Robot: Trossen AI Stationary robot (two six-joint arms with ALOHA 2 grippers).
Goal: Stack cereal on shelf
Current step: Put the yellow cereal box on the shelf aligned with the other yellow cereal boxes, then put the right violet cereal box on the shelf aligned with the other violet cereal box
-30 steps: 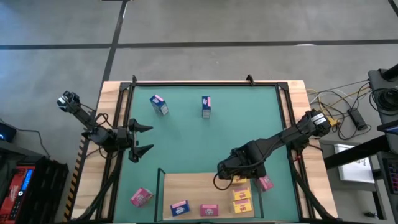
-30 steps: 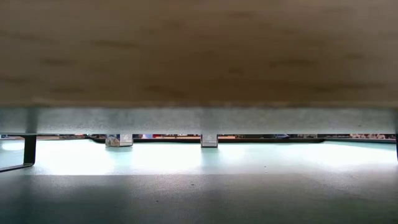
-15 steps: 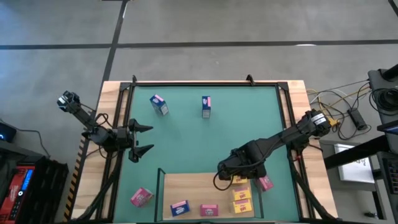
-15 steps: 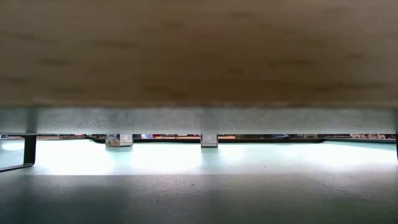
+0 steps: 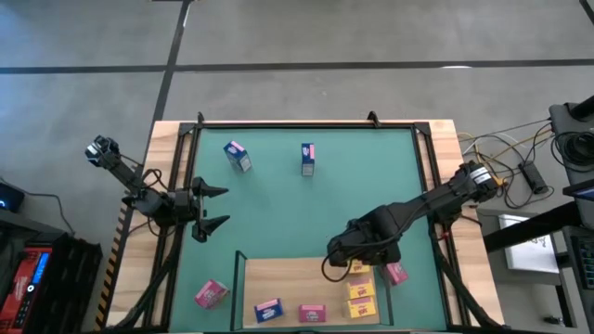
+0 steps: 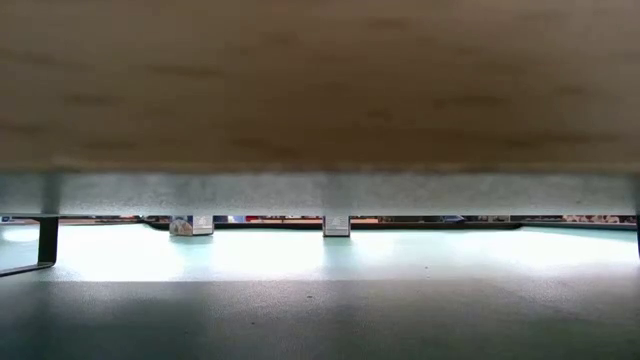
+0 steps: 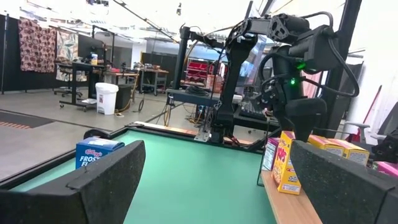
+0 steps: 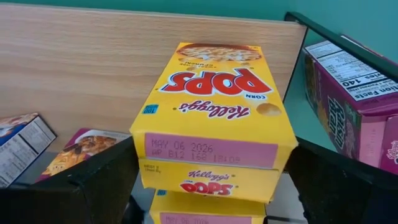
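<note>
The right gripper sits over the shelf, the light-wood board at the lower middle of the high view, just above a row of yellow Corn Pops boxes. In the right wrist view its dark fingers stand spread to either side of one yellow Corn Pops box, apart from it, so the fingers are released and carry nothing. Three yellow boxes stand side by side there, and the one between the fingers shows a pink date strip on its near end.

Beside the row, off the shelf's right edge and past a dark post, lies a pink box on the green mat. On the shelf, lower in the high view, lie a blue box and a pink box beside it. Another pink box lies on the mat at the lower left, off the shelf. Near the upper edge of the mat stand a blue Frosted Flakes box and a pink-and-blue box, well apart from the shelf.

The left gripper waits at the left edge of the mat, its fingers spread wide and holding nothing.

The low view shows the underside of the shelf board and the mat beyond it, with the lower ends of two boxes.
</note>
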